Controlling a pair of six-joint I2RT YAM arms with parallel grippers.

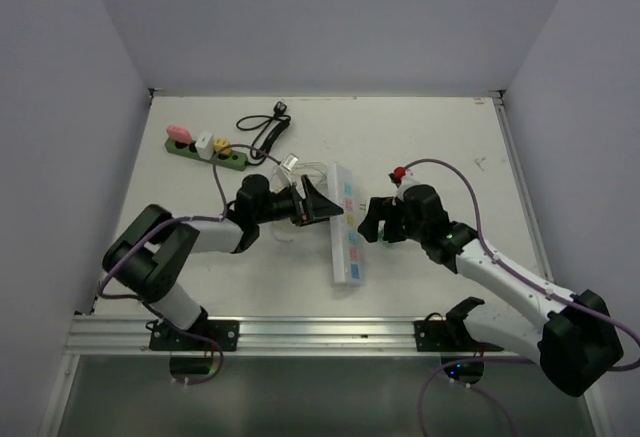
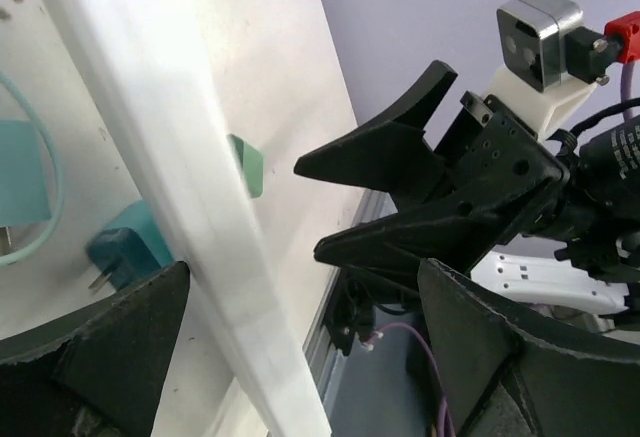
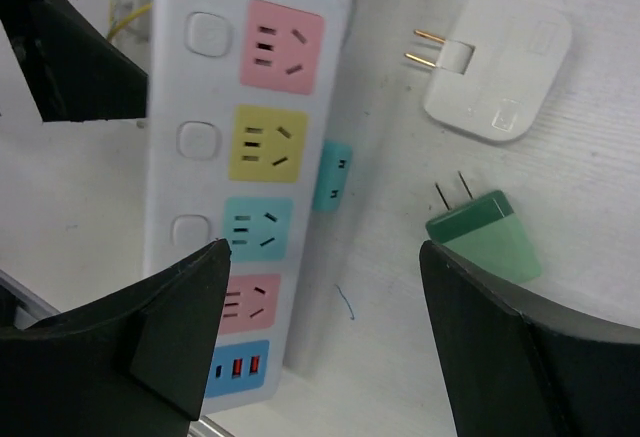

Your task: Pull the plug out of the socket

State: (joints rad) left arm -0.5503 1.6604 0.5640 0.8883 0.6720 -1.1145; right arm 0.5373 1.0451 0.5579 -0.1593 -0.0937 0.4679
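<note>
At the far left of the table (image 1: 450, 137) a green strip (image 1: 232, 161) carries three plugs, pink, white and yellow, with a black cable (image 1: 265, 127) coiled just behind it. Nearer the middle, the left gripper (image 1: 320, 201) has its fingers spread wide with nothing between them, and points at the white strip (image 1: 346, 249) from close beside it. The left wrist view shows a teal plug (image 2: 125, 255) lying loose on the table next to that strip, prongs bare. In the right wrist view, every coloured socket that shows on the white strip is bare. Beside it lie a green plug (image 3: 485, 239) and a white plug (image 3: 500, 65), both flat on the table with their prongs out. The right gripper (image 1: 367, 219) sits on the other side of the strip, its fingers also apart and holding nothing. I judge the pull itself to be done: a plug is out and let go, though I cannot tell which of the loose ones was the target. The next move calls for both arms to back away without knocking the strip or the loose plugs. No brand, label or writing can be read; the sockets show only plain colour blocks and blank switches.
</note>
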